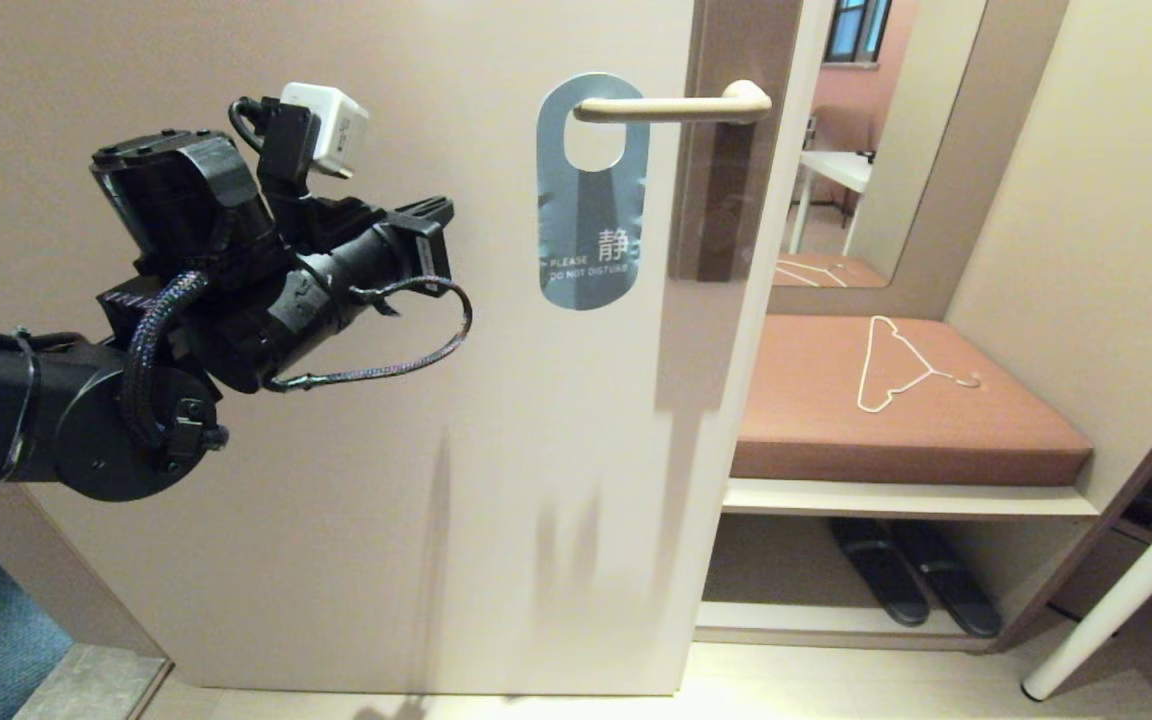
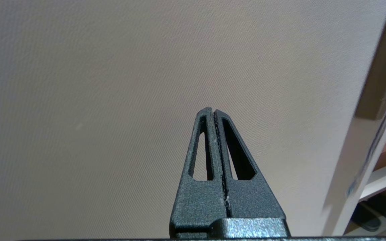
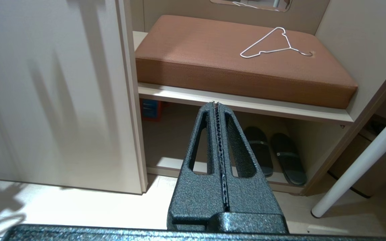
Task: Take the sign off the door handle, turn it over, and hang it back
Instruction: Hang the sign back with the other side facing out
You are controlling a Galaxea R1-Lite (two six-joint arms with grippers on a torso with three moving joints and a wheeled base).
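One sign [image 1: 591,200] hangs blue side out by its oval hole on the one door handle [image 1: 676,106], near the door's [image 1: 386,520] free edge, flat against the panel. The left gripper [image 2: 214,111] holds nothing, fingers pressed together, facing bare door to the sign's left with open panel between them. The right gripper [image 3: 216,105], also closed and empty, points low toward a bench cushion [image 3: 213,60], one wire hanger [image 3: 273,45] and two slippers [image 3: 273,157].

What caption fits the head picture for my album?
Light blue card sign hangs on the beige lever door handle; the shut left gripper waits beside it.
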